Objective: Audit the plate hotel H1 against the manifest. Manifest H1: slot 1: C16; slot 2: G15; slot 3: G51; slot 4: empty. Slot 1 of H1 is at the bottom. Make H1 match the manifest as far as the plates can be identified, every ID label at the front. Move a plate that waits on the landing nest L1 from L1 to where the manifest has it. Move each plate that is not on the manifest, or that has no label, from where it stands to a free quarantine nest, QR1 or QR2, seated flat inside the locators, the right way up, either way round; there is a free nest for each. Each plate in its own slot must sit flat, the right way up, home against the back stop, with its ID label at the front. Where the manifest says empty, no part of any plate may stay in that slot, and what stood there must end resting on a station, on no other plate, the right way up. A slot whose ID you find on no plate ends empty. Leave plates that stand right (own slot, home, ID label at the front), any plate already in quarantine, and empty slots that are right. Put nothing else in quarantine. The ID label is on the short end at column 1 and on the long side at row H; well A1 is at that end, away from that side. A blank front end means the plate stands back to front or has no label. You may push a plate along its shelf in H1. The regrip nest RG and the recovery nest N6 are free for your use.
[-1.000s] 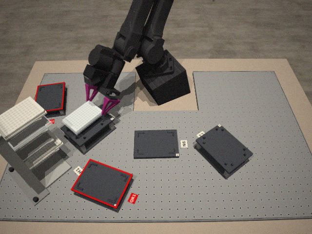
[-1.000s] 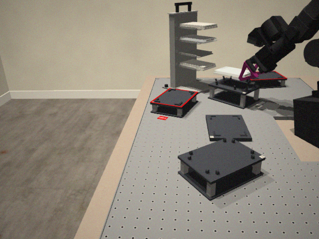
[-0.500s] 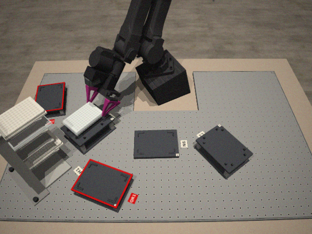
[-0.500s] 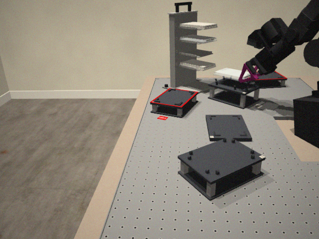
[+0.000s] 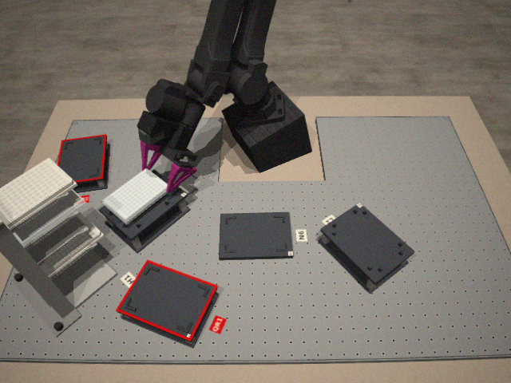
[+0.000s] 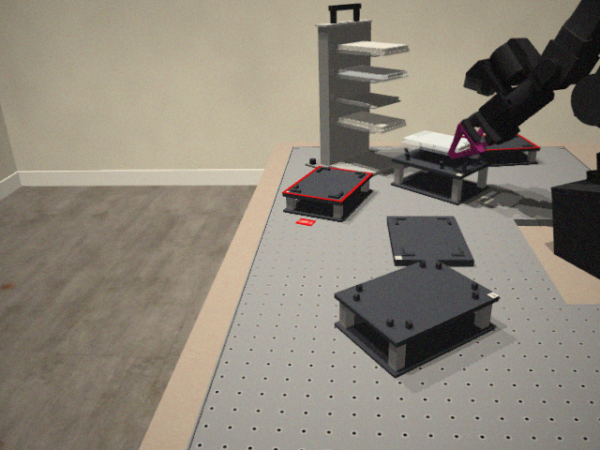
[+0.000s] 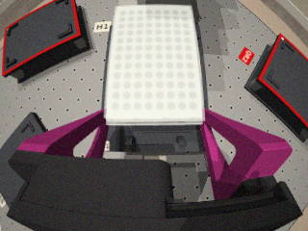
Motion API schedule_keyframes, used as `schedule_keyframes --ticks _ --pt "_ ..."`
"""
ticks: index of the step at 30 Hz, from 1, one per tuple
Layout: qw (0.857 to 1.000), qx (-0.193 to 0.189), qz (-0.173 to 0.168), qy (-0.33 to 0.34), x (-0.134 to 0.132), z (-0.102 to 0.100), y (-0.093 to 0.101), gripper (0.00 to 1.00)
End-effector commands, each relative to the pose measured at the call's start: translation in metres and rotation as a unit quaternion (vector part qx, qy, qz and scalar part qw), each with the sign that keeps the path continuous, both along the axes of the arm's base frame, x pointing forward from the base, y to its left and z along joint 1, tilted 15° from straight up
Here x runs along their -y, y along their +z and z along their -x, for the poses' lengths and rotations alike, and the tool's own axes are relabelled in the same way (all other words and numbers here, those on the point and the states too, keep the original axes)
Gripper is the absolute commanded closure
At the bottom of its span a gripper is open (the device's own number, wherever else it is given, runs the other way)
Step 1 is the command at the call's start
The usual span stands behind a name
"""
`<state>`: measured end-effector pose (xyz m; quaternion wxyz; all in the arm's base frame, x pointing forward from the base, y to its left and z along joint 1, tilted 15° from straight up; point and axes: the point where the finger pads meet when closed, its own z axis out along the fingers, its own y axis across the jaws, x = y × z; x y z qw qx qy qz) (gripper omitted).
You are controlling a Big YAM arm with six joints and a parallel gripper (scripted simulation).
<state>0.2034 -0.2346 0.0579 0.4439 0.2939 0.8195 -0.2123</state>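
Note:
My gripper [image 5: 156, 179] [image 6: 464, 152] [image 7: 154, 114] is shut on a white plate [image 5: 134, 195] [image 6: 428, 140] [image 7: 154, 63] by its long sides, near one short end. The plate looks level, just above a raised pinned station [image 5: 154, 214] [image 6: 424, 162]; that station's name and the contact underneath are hidden. No plate ID is readable. In hotel H1 [image 5: 33, 263] [image 6: 329, 97], the top slot holds a cream plate [image 5: 37, 189] [image 6: 373, 47]. Slots 3 and 1 show clear-looking plates, at the third shelf [image 6: 373, 73] and bottom [image 6: 373, 121]. Slot 2 [image 6: 373, 100] looks like bare shelf.
Red-edged QR1 [image 5: 168, 297] [image 6: 326, 184] [image 7: 40, 29] and QR2 [image 5: 84, 158] [image 6: 513, 142] [image 7: 291, 72] are empty. Low N6 [image 5: 255, 237] [image 6: 428, 239] and pinned L1 [image 5: 367, 242] [image 6: 416, 300] are also empty. The hotel stands close beside the held plate.

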Motion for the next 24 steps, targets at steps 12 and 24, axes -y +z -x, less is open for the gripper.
schedule_keyframes --ticks 12,24 --pt "1.000 0.005 0.014 -0.002 0.007 0.000 0.000 0.14" --pt "1.000 0.005 0.015 -0.002 0.008 -0.001 -0.004 0.14"
